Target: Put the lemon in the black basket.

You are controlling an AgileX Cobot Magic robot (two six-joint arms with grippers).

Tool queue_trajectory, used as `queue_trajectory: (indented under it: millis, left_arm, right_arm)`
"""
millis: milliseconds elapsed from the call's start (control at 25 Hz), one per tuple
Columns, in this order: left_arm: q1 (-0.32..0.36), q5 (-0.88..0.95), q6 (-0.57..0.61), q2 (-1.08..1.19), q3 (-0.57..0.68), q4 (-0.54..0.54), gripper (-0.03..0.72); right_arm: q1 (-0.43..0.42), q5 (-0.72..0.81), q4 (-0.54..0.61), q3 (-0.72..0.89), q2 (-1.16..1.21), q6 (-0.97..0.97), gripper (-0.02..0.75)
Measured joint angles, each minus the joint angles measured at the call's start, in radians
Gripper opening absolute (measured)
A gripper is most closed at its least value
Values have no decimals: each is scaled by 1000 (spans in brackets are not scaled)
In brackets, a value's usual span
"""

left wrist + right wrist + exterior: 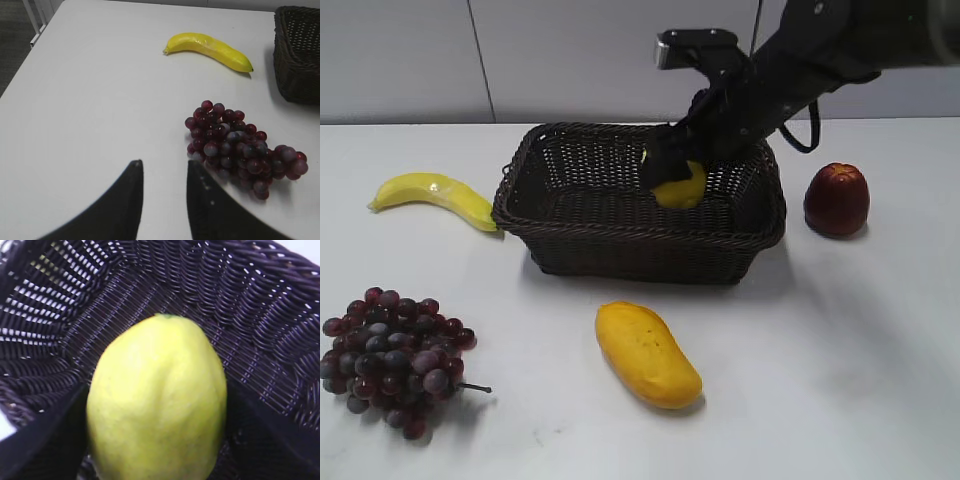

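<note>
The pale greenish-yellow lemon (pixel 680 190) is held between the fingers of my right gripper (pixel 672 172), inside the black basket (pixel 570 220), in its right half. In the right wrist view the lemon (pixel 157 400) fills the middle, with the basket's woven floor and walls (pixel 250 300) close behind it and a black finger on each side. Whether the lemon touches the floor I cannot tell. My left gripper (pixel 164 167) is open and empty above the table, left of the grapes, outside the exterior view.
A banana (pixel 435 195) lies left of the basket. Red grapes (pixel 392 355) lie at the front left, also in the left wrist view (pixel 240 145). An orange-yellow mango (pixel 647 353) lies in front of the basket. A red apple (pixel 837 198) stands to its right.
</note>
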Motion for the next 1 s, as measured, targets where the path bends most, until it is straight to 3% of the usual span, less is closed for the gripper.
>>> queue_trajectory:
  millis: [120, 360, 640, 1000]
  left_arm:
    - [0, 0, 0, 0, 0, 0, 235]
    - [0, 0, 0, 0, 0, 0, 235]
    - [0, 0, 0, 0, 0, 0, 235]
    - [0, 0, 0, 0, 0, 0, 235]
  right_arm:
    - [0, -20, -16, -6, 32, 0, 664]
    - [0, 44, -50, -45, 3, 0, 665]
    - [-2, 288, -227, -176, -171, 127, 661]
    - [-4, 622, -442, -192, -432, 304, 637]
